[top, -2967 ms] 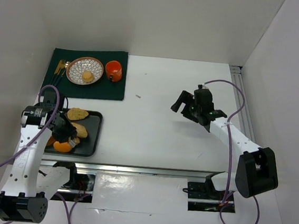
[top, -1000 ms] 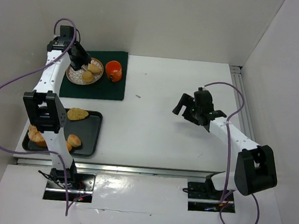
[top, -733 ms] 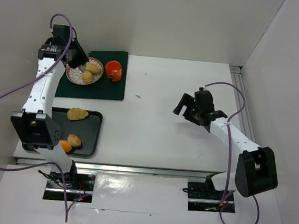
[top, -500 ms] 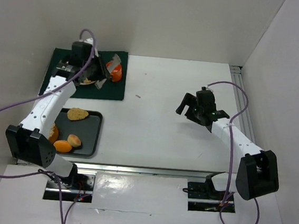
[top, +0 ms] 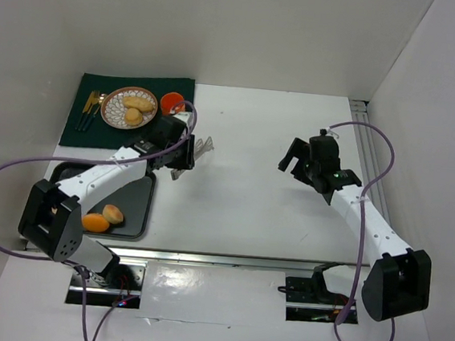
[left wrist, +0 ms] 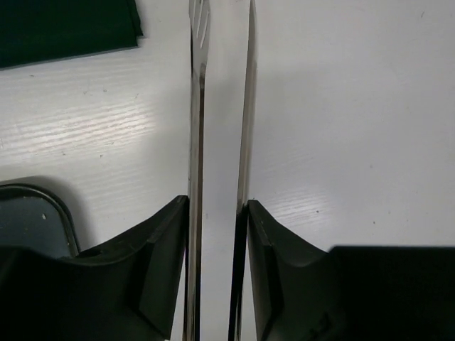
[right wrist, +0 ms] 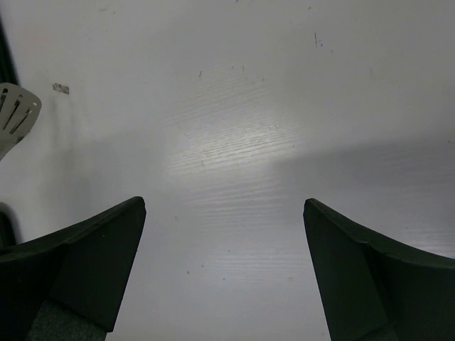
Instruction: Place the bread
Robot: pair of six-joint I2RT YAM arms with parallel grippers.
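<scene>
Bread rolls (top: 133, 111) lay in two places: two sat touching on the patterned plate (top: 115, 99) on the green mat (top: 102, 134), just beside the orange mug (top: 170, 100); a third roll (top: 113, 213) rested on the black tray (top: 137, 202) at the near left, touching an orange rounded item (top: 95, 222). Over the white table (top: 256, 125), right of the mat, the left gripper (left wrist: 217, 213) was clamped on a pair of metal tongs (left wrist: 197, 106); its fingers (left wrist: 153, 241) pressed on the outer faces of the two arms, which ran close together with a thin gap and nothing between them; the slotted tips pointed away from the tray. Well apart from the bread, the right gripper (right wrist: 224, 204) hung over bare table, jaws spread wide and empty.
</scene>
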